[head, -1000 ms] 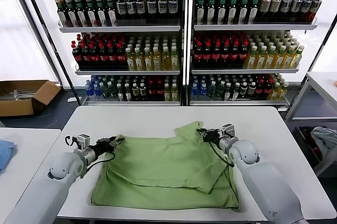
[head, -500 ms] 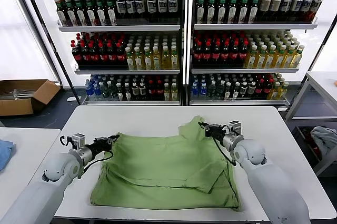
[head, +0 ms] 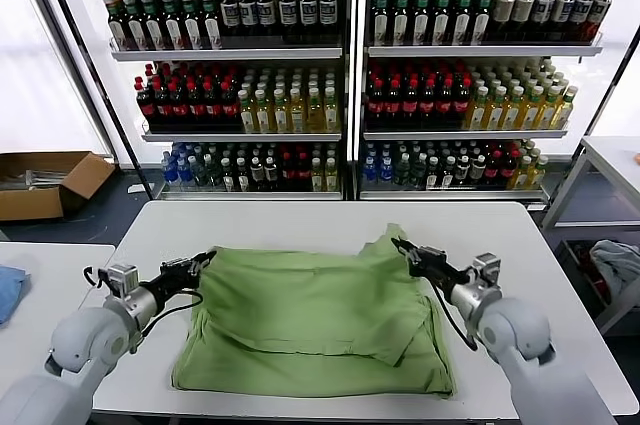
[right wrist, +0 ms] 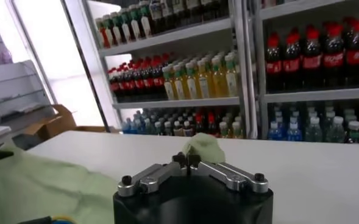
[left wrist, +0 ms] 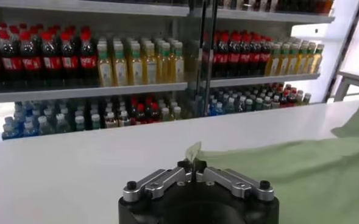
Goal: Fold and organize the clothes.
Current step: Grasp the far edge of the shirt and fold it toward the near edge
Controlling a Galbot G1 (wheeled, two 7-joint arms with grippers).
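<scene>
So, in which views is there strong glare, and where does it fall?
Head view: bright window light washes out the upper left, and the shirt is evenly lit. Right wrist view: the window area is overexposed. Left wrist view: brightness at the far edge by the shelves.

Both arms reach forward low over the table from its near edge, elbows bent outward. The left hand [head: 203,259] sits toward the table's left edge, fingers pinched together on a fold of the shirt [head: 320,320]. The right hand [head: 401,244] sits right of centre, fingers likewise closed on fabric.
</scene>
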